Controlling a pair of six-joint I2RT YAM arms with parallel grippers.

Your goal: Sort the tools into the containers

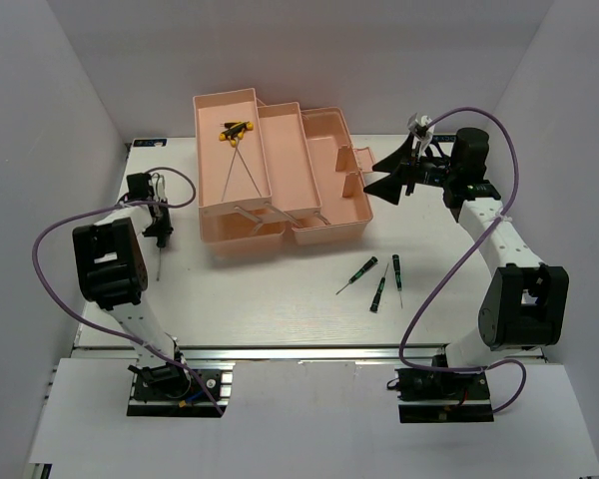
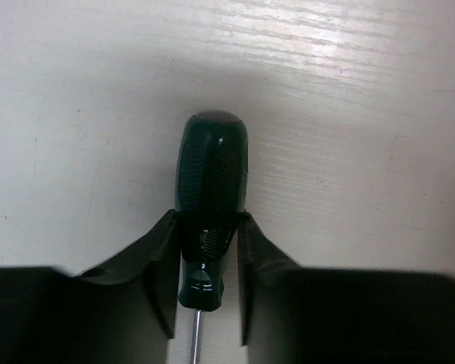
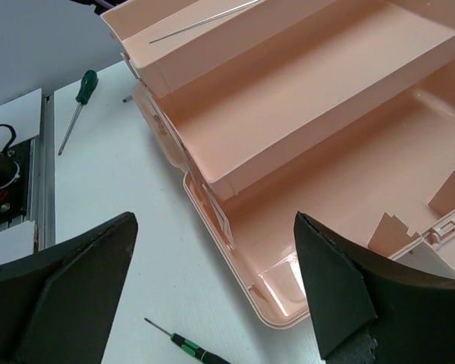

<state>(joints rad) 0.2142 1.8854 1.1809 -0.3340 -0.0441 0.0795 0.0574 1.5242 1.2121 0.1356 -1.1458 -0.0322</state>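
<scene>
The left arm [image 1: 110,264] bent low at the table's left, the left gripper [image 2: 208,227] pinching the large screwdriver [image 2: 212,167], while the right gripper [image 3: 214,227] hung agape far right.

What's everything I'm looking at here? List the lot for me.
toolbox: one, salmon pink, mid-table, trays opened out in steps
yellow-handled rods: two visible, yellow-and-black handles, in the far left tray
small screwdrivers: three, green and black, on the table near the toolbox's front right
large screwdriver: one, dark green, on the table left of the toolbox
table: one, white, beneath all
cables: two, purple, one along each arm
left gripper: one, black, fingers either side of the large screwdriver's handle
right gripper: one, black, open, beside the toolbox's right end
</scene>
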